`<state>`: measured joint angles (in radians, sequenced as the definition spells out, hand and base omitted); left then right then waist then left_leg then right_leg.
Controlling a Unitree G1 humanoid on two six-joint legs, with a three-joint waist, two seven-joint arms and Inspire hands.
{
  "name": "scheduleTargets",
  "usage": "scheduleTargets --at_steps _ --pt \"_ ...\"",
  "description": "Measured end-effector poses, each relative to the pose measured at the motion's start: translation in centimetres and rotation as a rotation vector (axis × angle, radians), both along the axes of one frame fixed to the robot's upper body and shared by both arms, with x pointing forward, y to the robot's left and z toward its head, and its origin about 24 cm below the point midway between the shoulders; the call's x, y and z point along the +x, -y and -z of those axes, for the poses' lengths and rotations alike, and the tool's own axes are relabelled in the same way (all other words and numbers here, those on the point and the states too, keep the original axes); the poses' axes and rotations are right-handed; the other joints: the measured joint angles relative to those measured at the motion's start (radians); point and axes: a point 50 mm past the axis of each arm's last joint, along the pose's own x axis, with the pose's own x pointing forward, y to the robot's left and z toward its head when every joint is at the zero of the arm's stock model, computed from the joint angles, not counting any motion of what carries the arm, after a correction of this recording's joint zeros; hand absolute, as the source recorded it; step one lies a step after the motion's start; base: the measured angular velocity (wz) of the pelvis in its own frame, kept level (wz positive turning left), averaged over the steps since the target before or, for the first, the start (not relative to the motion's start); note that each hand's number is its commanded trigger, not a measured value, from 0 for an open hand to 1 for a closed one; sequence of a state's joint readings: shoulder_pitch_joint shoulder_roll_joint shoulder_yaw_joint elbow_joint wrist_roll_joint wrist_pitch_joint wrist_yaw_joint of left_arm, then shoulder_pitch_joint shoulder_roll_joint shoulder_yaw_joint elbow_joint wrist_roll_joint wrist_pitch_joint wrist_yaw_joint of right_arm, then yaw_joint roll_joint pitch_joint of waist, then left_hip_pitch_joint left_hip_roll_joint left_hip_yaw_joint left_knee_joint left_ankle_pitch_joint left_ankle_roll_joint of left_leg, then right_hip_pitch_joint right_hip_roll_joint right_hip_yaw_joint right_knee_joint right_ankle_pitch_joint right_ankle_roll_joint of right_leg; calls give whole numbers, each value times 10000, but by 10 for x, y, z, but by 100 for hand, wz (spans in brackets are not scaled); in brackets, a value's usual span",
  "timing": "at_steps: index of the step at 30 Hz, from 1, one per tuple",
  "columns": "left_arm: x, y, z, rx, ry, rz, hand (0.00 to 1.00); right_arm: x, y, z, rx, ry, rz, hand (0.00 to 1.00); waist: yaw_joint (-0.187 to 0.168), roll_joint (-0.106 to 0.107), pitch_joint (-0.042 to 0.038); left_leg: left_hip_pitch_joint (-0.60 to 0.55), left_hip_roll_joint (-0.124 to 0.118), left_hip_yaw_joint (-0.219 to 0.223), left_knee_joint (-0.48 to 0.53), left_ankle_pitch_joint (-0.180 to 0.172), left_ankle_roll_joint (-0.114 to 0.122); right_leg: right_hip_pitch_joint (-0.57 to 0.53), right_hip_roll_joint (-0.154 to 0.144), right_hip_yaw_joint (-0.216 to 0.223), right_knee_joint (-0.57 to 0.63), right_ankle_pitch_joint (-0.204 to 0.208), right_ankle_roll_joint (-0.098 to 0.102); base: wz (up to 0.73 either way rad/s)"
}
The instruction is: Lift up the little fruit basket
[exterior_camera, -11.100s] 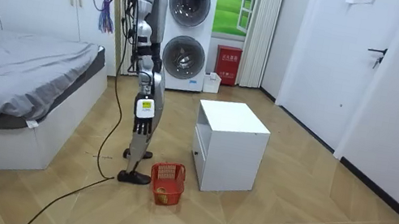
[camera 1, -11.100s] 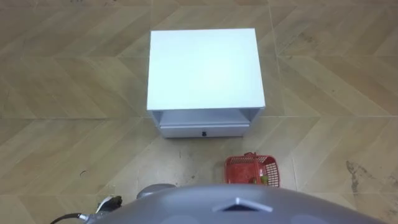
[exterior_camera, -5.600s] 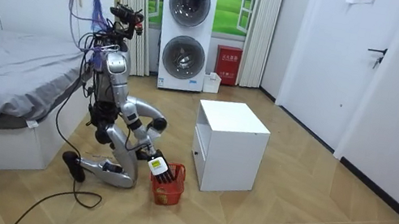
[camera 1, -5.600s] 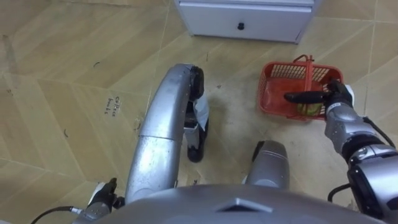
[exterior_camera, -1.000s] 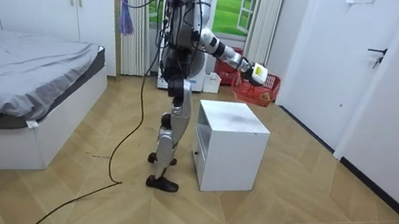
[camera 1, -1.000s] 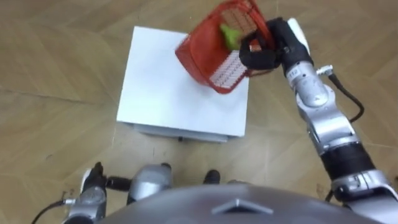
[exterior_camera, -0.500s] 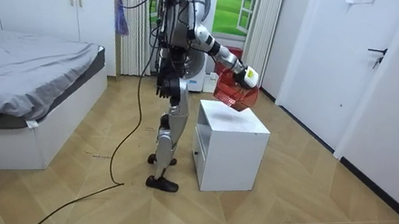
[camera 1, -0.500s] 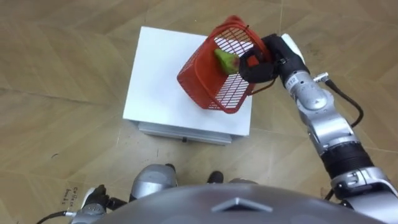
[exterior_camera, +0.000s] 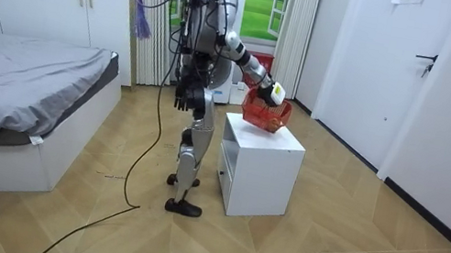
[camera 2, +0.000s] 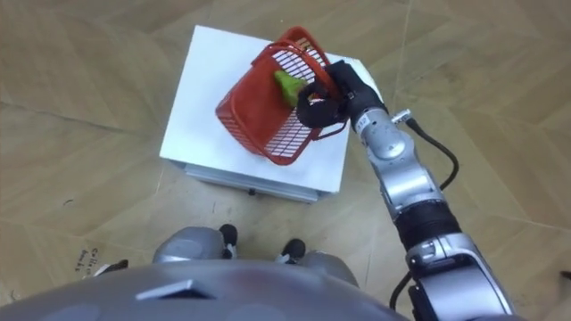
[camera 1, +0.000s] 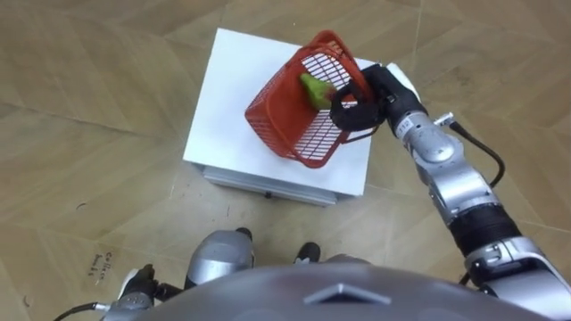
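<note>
The red mesh fruit basket [camera 1: 294,107] hangs tilted over the top of the white cabinet [camera 1: 227,107], its mouth turned up and to the right. A green fruit [camera 1: 312,87] lies inside it. My right hand [camera 1: 364,100] is shut on the basket's handle at its right rim, arm stretched forward. In the right eye view the basket [camera 2: 263,102] and right hand [camera 2: 328,102] stand the same way. In the room view I stand upright at the cabinet's [exterior_camera: 260,165] left side with the basket [exterior_camera: 263,112] just above its top. My left hand [exterior_camera: 179,98] hangs by my hip.
The cabinet has a drawer [camera 1: 268,189] on the side facing me. Bare wood floor lies all round it. In the room view a bed [exterior_camera: 7,97] is to the left, stacked washing machines [exterior_camera: 208,40] are behind me and a wall with a door [exterior_camera: 428,88] is at the right.
My right arm has drawn in and come down, bringing the basket lower and nearer to the cabinet top. The eye views have shifted a little.
</note>
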<state>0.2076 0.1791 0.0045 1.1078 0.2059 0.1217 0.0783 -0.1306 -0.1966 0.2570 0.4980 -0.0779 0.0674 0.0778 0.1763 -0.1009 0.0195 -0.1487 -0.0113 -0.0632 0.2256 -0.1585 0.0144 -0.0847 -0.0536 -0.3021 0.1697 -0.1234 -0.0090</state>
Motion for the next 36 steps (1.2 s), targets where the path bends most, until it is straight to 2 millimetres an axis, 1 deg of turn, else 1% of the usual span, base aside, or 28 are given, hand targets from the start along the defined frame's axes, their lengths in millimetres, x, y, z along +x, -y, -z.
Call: scheduleTargets --at_steps 2,5,9,10,11,17,22,29,36 --pt "0 -1 0 3 -31 98 0 -2 2 5 -61 -234 48 100 -12 -35 21 -33 -12 -19 38 -23 21 -16 -8 -23 4 -10 16 4" --pt "-1 0 0 -113 -135 172 0 -7 4 15 -166 -772 98 100 15 -37 22 -153 -7 -46 203 -137 40 -49 2 -46 17 -23 41 0" --pt "2 1 1 -356 -154 219 0 -10 7 21 -249 -1023 170 100 157 -47 24 -376 0 -33 326 -200 42 -258 11 -59 64 -22 42 -1" --pt "2 1 1 -405 -160 227 0 -10 7 22 -258 -1069 183 60 188 -46 24 -391 -1 -32 328 -200 42 -273 10 -58 64 -22 42 0" --pt "3 1 1 -454 -152 240 0 -11 7 23 -266 -1127 226 1 239 -47 23 -433 1 -33 329 -200 42 -314 10 -59 66 -22 42 0" --pt "2 1 1 -618 -254 242 0 -13 7 31 -414 -1439 394 0 252 -49 24 -507 9 -41 336 -204 44 -416 2 -89 149 -23 43 0" --pt "0 1 1 -655 -344 237 0 -15 4 33 -334 -1547 402 0 227 -51 25 -528 2 -37 366 -211 52 -423 -10 -115 172 -23 43 0" --pt "-6 2 2 -842 -624 188 0 -16 5 35 -436 -1516 606 0 234 -36 36 -727 0 -75 834 -445 110 -372 -2 -184 210 -29 64 0" --pt "-3 2 2 -811 -421 267 0 -16 3 35 -424 -1447 521 0 225 -35 36 -722 -9 -73 896 -462 135 -388 -34 -179 322 -30 80 0"
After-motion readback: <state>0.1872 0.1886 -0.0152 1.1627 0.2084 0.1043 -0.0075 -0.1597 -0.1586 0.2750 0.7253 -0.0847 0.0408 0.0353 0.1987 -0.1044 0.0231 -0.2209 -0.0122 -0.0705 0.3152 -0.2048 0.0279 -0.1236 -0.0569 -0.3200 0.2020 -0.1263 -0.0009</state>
